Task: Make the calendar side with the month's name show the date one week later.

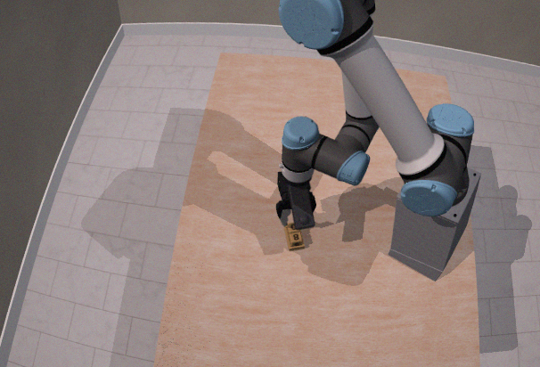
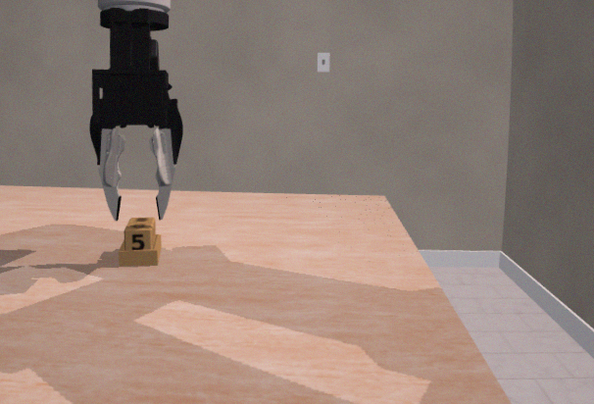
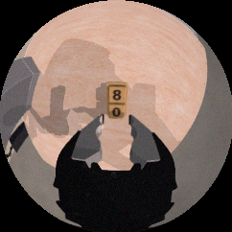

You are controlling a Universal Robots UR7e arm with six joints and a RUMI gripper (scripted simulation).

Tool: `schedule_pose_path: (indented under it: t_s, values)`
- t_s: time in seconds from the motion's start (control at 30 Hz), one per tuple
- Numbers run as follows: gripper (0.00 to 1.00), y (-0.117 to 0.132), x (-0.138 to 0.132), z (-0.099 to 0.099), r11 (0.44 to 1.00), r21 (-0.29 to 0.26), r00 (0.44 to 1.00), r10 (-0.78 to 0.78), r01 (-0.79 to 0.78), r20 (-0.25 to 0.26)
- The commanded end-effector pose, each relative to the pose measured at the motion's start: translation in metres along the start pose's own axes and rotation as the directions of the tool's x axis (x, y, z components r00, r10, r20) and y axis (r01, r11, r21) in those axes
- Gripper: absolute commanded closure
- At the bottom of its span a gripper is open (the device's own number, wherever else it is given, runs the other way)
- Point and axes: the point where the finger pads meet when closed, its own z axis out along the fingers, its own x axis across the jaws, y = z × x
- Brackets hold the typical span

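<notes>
A small wooden tray (image 1: pixel 297 248) (image 2: pixel 138 258) (image 3: pixel 117 83) stands on the table with two wooden cubes in a row in it. In the wrist view the farther cube (image 3: pixel 116 94) shows an 8 on top, and the nearer cube (image 3: pixel 116 111) shows a 0 on top. In the exterior view the near end face of the 0 cube (image 2: pixel 138 240) shows a 5. The month's name and the digits on the tray's long sides are not readable. My gripper (image 2: pixel 138 214) (image 3: pixel 116 115) is part open and empty, pointing down, its fingertips just above the 0 cube's end of the tray.
The wooden table (image 1: pixel 315 322) (image 2: pixel 248 234) bears the robot's grey base block (image 1: pixel 417 232), to the right of the tray in the top view. Shadows of the arm fall around the tray. The table's edge lies to the right in the exterior view.
</notes>
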Motion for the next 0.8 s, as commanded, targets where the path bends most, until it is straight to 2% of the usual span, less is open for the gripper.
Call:
schedule_pose_path:
  t_s: [0.0, 0.77]
  values:
    - [0.72, 0.0015, 0.0014, -0.0003, 1.000, -0.001, 1.000, 0.001, -0.001, -0.003]
    - [0.72, 0.0021, 0.0019, 0.0059, 1.000, -0.002, 1.000, 0.001, -0.001, -0.003]
